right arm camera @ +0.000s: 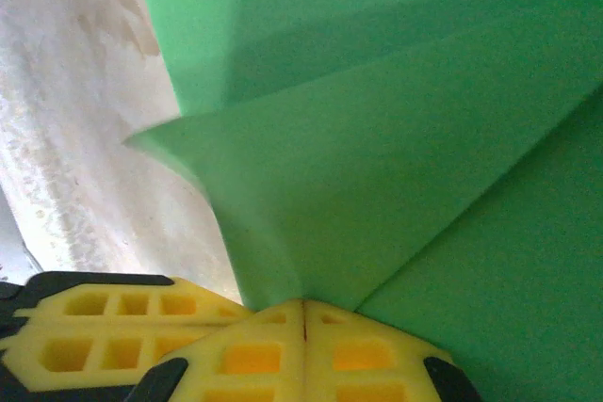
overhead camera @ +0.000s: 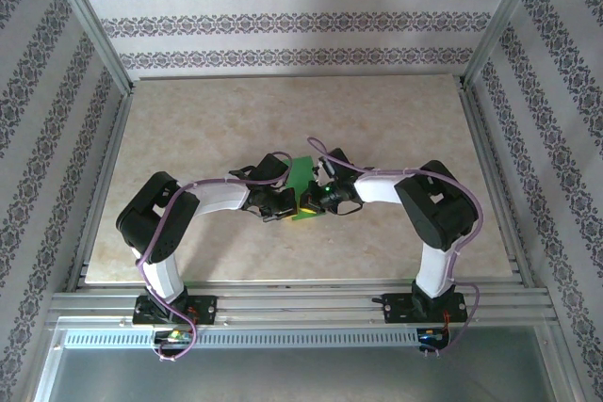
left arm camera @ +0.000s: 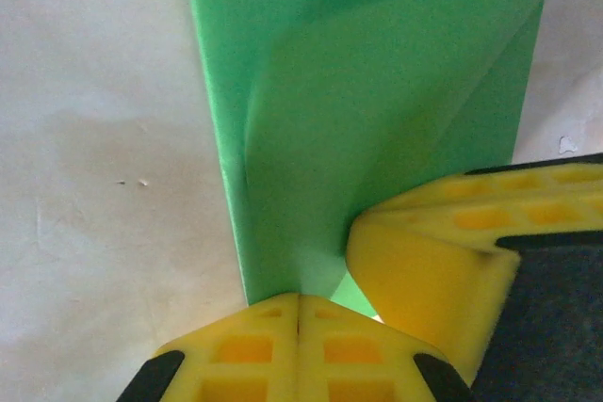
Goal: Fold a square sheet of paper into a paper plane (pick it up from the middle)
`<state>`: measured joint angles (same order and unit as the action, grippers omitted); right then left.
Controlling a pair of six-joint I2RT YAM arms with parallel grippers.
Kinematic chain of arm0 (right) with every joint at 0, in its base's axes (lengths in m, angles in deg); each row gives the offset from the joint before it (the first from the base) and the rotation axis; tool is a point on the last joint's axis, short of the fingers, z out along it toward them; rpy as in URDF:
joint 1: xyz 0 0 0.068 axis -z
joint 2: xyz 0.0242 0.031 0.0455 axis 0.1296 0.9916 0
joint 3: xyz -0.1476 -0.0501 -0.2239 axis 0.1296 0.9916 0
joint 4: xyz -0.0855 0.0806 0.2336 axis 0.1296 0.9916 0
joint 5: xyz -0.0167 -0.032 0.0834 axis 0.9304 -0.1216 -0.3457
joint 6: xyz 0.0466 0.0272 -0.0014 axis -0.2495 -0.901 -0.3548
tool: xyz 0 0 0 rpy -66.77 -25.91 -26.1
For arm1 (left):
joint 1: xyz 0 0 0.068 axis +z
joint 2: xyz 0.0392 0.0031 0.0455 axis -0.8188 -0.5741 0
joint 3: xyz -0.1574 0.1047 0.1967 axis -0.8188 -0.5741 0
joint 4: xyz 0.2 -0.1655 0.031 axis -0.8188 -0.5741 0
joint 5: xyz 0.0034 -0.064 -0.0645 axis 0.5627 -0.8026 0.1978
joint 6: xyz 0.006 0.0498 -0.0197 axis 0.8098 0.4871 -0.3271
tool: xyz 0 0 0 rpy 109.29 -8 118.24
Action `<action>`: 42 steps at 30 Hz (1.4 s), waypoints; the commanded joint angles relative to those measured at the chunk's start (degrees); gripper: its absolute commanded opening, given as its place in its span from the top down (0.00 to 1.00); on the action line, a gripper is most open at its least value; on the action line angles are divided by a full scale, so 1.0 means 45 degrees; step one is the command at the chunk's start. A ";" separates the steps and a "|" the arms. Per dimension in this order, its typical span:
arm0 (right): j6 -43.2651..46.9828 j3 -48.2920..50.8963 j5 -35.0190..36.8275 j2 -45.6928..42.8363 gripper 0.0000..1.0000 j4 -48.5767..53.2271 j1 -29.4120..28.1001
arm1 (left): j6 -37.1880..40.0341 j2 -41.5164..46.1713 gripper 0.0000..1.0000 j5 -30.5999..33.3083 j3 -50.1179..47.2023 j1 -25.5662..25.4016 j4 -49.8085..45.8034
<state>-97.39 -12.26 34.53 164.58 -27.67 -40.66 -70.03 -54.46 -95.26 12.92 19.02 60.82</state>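
Starting on the left, the left tool point(left arm camera: 298, 300) is pinching the square sheet of paper point(left arm camera: 377, 120) at 1 narrow spot on its edge. Any pull away from the right tool point(right arm camera: 303, 306) is risking a tear in the thin sheet, or dragging it out of the pads. Between the 2 tools the sheet is bowing and buckling in soft curves rather than lying in a clean fold. Pressing it flat from here is probably going to set a crooked crease and spoil the plane's centre line. On the right, the 2 tools are sitting just beside each other, so a small inward move is risking a knock between their yellow fingers.

The left tool is holding its 2 fingers together, clamped on the sheet, with green paper rising straight out of the seam between them. The right tool is gripping the same way, its fingers together and clamped on a neighbouring part of the sheet. The sheet, partly folded, is standing up between both tools near the middle of the counter point(overhead camera: 188, 138).
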 commanded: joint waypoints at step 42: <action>0.0178 -0.1314 0.0808 0.1325 0.98 0.0728 0.1196 | 0.0525 -0.1162 1.00 0.0868 0.0104 -0.0122 -0.2739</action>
<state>-96.10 -17.00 34.53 167.70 -25.16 -37.75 -68.74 -56.14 -95.44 15.83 19.02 57.32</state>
